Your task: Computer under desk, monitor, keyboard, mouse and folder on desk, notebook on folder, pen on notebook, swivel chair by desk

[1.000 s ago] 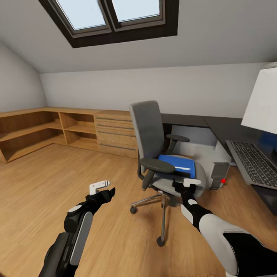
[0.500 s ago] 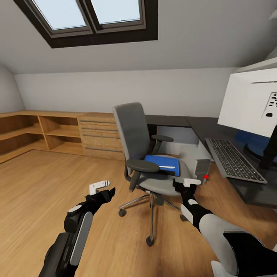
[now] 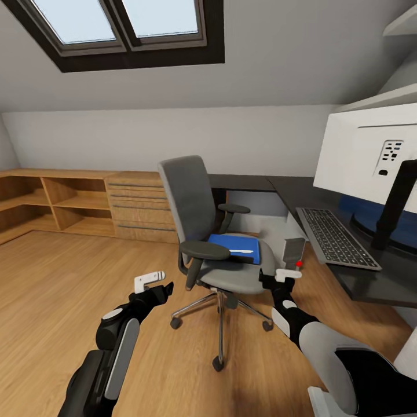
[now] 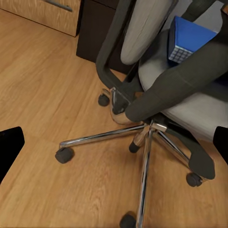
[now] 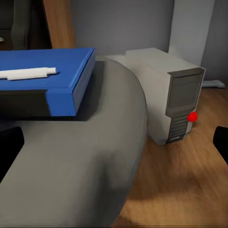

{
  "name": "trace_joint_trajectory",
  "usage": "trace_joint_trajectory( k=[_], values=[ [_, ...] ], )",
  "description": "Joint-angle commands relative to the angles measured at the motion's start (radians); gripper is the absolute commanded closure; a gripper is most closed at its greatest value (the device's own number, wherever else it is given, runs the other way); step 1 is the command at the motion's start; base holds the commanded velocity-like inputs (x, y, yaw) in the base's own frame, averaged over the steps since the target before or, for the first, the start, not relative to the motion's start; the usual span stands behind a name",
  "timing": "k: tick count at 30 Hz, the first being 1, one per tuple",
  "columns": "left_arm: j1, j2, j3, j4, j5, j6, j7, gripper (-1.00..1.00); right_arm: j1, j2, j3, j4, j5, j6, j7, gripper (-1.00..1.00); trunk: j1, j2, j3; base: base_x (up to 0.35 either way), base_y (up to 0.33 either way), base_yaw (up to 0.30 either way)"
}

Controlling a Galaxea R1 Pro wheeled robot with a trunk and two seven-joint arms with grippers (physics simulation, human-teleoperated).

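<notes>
The grey swivel chair stands on the wood floor left of the black desk. The blue folder lies on its seat, also seen close in the right wrist view, with a slim white pen-shaped thing on top. The monitor shows its white back above the keyboard. The computer stands on the floor by the desk, red dot facing me. My left gripper hangs open left of the chair base. My right gripper is open at the seat's front edge. Mouse and notebook are out of view.
A low oak shelf-and-drawer unit runs along the back wall at the left. A skylight sits in the sloped ceiling. Open wood floor spreads to the left of the chair. The chair's castors stick out near my left gripper.
The whole view has swung right, so the camera moved: the chair sits further left in the picture and more of the monitor and desk show. Both arms hold the same pose.
</notes>
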Motion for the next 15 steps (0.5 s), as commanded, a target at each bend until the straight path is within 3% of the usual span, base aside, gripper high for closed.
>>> trace_joint_trajectory(
  k=[1, 3, 6, 8, 11, 15],
  values=[
    [-0.001, 0.0, 0.0, -0.003, 0.01, 0.004, 0.008, -1.0, -0.001, 0.0, -0.003, 0.001, -0.004, 0.002, 0.001, -1.0, 0.0, 0.0, -0.001, 0.0, 0.0, -0.002],
    [-0.001, 0.001, 0.0, -0.006, 0.01, 0.004, 0.008, -1.0, -0.001, 0.0, -0.01, 0.0, -0.016, 0.027, 0.003, -1.0, 0.0, 0.0, -0.001, 0.0, 0.0, -0.001],
    [-0.001, 0.001, 0.001, -0.008, 0.011, 0.004, 0.008, -1.0, -0.001, -0.002, -0.049, -0.001, -0.089, 0.069, 0.015, -1.0, 0.0, 0.0, -0.001, 0.0, 0.0, 0.0],
    [-0.001, 0.001, 0.0, -0.009, 0.011, 0.004, 0.008, -1.0, -0.001, -0.004, -0.077, -0.002, -0.15, 0.087, 0.038, -1.0, 0.0, 0.0, -0.001, 0.0, 0.0, 0.0],
    [-0.001, 0.001, 0.0, -0.009, 0.011, 0.005, 0.008, -1.0, -0.001, -0.017, -0.105, -0.002, -0.271, 0.122, 0.125, -1.0, 0.0, 0.0, -0.001, 0.0, 0.0, 0.0],
    [-0.001, 0.001, -0.001, -0.009, 0.011, 0.005, 0.008, -1.0, -0.001, -0.029, -0.111, -0.003, -0.387, 0.173, 0.169, -1.0, 0.0, 0.0, -0.001, 0.0, 0.0, 0.0]
  ],
)
